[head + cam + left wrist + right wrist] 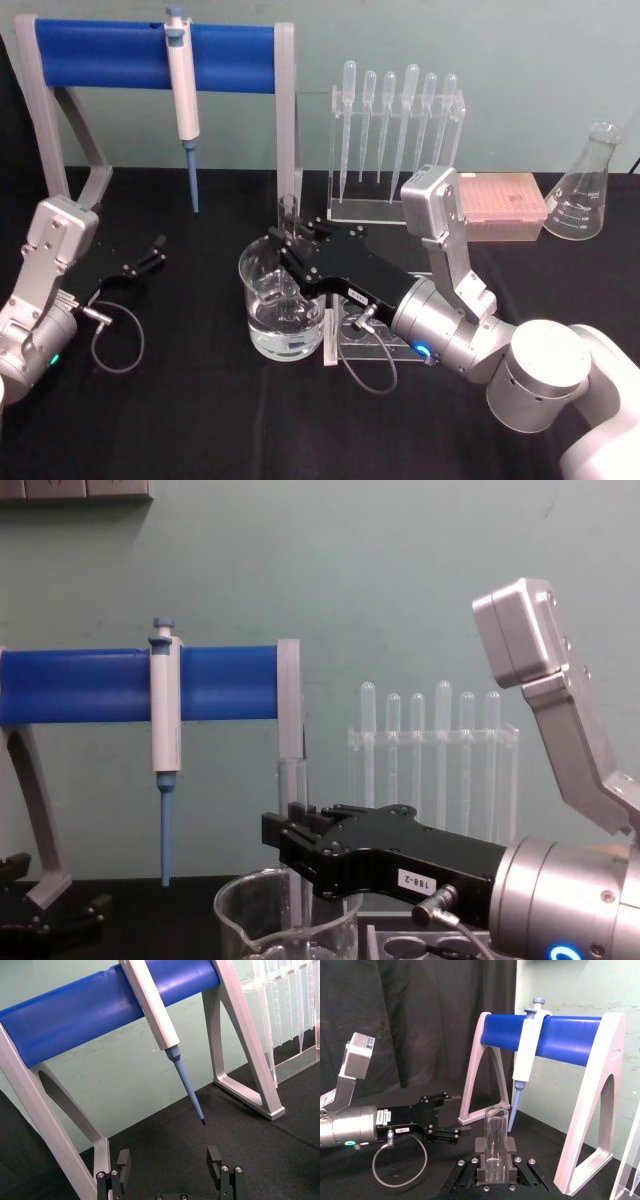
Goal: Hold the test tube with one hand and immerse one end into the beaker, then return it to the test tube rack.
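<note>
On the black table w/ fingers spread wide and nothing between them, the left gripper (pixel 152 254) sits parked; its small white label is too tiny to read in the right wrist view. Behind it is a blue-bar stand (pixel 100 55) w/ a white-and-blue pipettor (pixel 183 95) hung on it, no legible markings. At centre the beaker (pixel 283 300) holds clear liquid, and any graduations can't be made out. The right gripper (pixel 290 240) reaches over the beaker's rim, fingers closed tight on the test tube (pixel 289 212), which stands upright w/ its open rim up. The tube's lower end is hidden by the black fingers, so can't tell if it touches the liquid. The gripper's white label in the chest view reads approx "188-2". A clear rack (pixel 338 345) is mostly hidden under the right arm. Further right are plastic pipettes (pixel 395 130) in a clear holder, a pink tip box (pixel 495 205) partly behind the wrist, and a conical flask (pixel 588 190) w/ white scale marks, unreadable.
</note>
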Motion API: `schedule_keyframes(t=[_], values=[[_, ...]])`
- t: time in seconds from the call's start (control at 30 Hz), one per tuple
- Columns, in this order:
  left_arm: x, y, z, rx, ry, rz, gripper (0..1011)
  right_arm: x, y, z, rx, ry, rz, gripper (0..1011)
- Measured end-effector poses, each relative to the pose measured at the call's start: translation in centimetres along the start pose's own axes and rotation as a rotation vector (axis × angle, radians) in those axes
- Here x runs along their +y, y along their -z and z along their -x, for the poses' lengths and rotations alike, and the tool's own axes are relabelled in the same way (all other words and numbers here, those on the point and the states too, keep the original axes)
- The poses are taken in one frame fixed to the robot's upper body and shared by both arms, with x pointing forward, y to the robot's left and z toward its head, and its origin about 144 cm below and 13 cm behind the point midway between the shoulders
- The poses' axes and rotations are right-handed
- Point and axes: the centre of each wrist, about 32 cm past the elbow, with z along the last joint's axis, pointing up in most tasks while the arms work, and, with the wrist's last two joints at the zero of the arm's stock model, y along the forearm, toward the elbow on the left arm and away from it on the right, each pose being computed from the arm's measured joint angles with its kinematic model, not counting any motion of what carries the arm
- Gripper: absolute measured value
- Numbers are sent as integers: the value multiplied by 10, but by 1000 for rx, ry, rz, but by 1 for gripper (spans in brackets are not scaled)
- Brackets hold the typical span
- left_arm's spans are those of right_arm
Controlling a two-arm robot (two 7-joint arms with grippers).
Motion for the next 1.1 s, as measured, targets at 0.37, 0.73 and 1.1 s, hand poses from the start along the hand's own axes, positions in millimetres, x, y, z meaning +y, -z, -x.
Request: schedule_keyframes(t=[0.37,0.73,1.1], values=[[0,0,0,0,0,0,1000,0,0,0,0,0,0,224],[0,0,0,0,0,0,1000,0,0,0,0,0,0,224],[0,0,0,0,0,0,1000,0,0,0,0,0,0,225]])
